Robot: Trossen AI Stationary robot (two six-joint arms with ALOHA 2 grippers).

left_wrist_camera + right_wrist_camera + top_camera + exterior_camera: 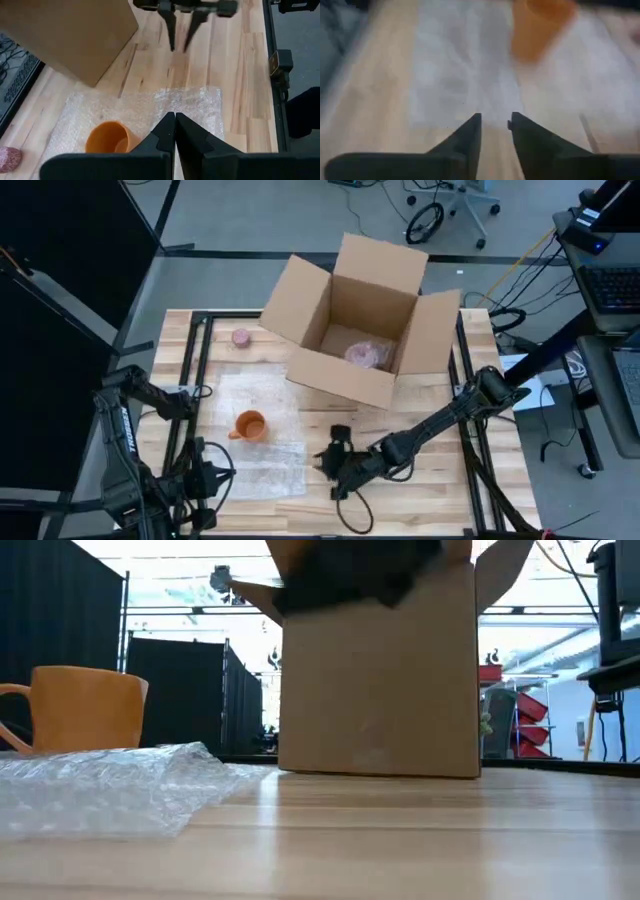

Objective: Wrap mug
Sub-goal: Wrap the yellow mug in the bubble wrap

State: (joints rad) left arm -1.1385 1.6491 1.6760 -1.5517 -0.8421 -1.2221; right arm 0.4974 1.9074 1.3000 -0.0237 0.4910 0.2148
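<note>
An orange mug (pixel 249 425) stands upright on a flat sheet of bubble wrap (pixel 268 455), left of the table's middle; the low view shows the mug (pixel 85 708) on the wrap (pixel 110 780). My left gripper (pixel 222 476) is shut over the wrap's near left part, its fingertips (pixel 174 120) close to the mug (pixel 107 139). My right gripper (pixel 322 458) is open by a narrow gap (pixel 495 122). It stands well above bare wood just off the wrap's right edge, pointing at the wrap (pixel 465 65) and the mug (pixel 540 25).
An open cardboard box (pixel 360 320) stands at the table's far middle, with a pink wrapped thing (pixel 368 355) inside. A small pink object (pixel 241 337) lies on the wood just beyond the wrap's far edge. Bare wood (pixel 430 490) lies near and right of the right arm.
</note>
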